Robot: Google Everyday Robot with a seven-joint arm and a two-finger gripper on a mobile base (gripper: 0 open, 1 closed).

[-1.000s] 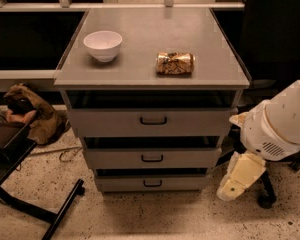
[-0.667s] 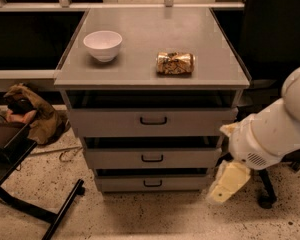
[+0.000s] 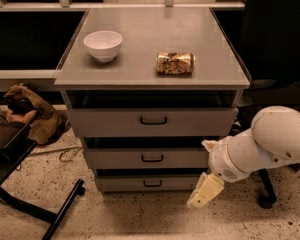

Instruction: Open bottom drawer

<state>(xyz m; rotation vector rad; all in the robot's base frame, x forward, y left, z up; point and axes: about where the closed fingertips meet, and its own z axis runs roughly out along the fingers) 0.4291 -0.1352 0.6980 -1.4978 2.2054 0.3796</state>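
The bottom drawer [image 3: 140, 183] is the lowest and shortest of three grey metal fronts, shut, with a small dark loop handle [image 3: 153, 183] at its centre. Above it are the middle drawer [image 3: 120, 158] and the tall top drawer [image 3: 115, 122], both shut. My gripper [image 3: 205, 191] hangs low at the lower right, just right of the bottom drawer's front and apart from the handle. My white arm [image 3: 267, 144] reaches in from the right.
A white bowl [image 3: 103, 45] and a crushed can [image 3: 175, 63] lie on the cabinet top [image 3: 150, 31]. A brown cloth heap [image 3: 30, 111] lies on the floor at left. A black stand leg [image 3: 62, 211] crosses the floor at lower left. A chair caster [image 3: 266, 200] stands at right.
My arm has swung left and down, bringing the gripper from beside the cabinet's right edge closer to the bottom drawer's front. The drawers have not moved.
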